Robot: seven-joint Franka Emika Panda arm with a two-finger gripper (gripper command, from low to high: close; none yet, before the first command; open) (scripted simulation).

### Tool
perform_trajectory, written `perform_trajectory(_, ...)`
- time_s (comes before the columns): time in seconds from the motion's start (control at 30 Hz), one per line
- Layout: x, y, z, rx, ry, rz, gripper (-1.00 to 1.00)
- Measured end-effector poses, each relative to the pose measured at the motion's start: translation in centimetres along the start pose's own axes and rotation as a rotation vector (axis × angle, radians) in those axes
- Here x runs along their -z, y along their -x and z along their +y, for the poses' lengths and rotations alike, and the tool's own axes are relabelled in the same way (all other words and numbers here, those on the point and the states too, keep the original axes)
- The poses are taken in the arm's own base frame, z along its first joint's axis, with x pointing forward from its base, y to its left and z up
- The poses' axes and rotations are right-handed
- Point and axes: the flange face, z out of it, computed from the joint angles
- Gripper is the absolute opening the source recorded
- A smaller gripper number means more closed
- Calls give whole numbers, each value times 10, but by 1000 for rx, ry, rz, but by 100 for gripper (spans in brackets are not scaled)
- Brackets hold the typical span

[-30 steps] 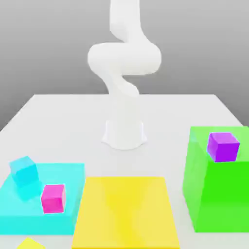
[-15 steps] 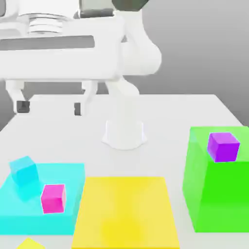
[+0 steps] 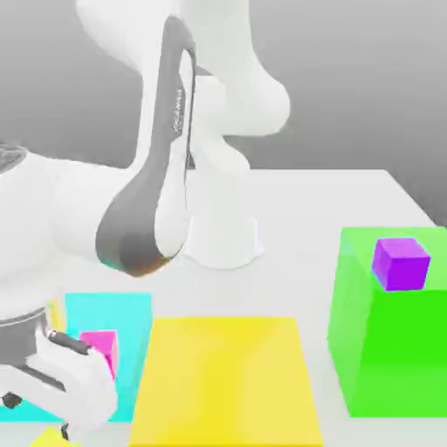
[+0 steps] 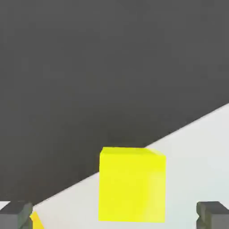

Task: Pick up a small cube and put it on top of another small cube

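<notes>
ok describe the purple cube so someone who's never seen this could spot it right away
Look to the exterior view's right for the tall green block, the highest of the coloured blocks on the white table. The purple cube sits on top of it. It is the only purple thing there; the other small cubes in this view are magenta, low on the cyan platform, and yellow, cut off at the bottom edge.

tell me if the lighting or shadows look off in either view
Exterior view: flat, even light, soft faint shadows, a mild sheen on the yellow platform; the arm looms large and blocks the cyan platform. Hand view: the yellow cube is evenly lit with no dark shadow against a dim backdrop.
</notes>
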Motion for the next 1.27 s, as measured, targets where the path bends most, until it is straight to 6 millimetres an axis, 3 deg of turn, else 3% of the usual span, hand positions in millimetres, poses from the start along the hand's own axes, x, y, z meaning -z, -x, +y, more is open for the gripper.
perform_trajectory(0.07, -32, 0, 1, -2, 3, -2, 0)
perform_trajectory(0.1, -41, 0, 2, -3, 4, -2, -100)
perform_trajectory(0.33, -40, 0, 2, -3, 4, -3, -100)
perform_trajectory(0.53, 35, 5, 11, -25, 1, -6, -100)
perform_trajectory(0.73, 91, 28, 46, -101, -1, -12, -100)
perform_trajectory(0.93, 133, 56, 88, -177, 1, -7, -100)
perform_trajectory(1.0, 125, 62, 95, -188, 2, -5, -100)
perform_trajectory(1.07, 99, 63, 96, -190, 2, -4, -100)
perform_trajectory(1.1, 85, 64, 97, -191, 3, -4, 100)
perform_trajectory(1.27, 85, 64, 97, -190, 3, -4, 100)
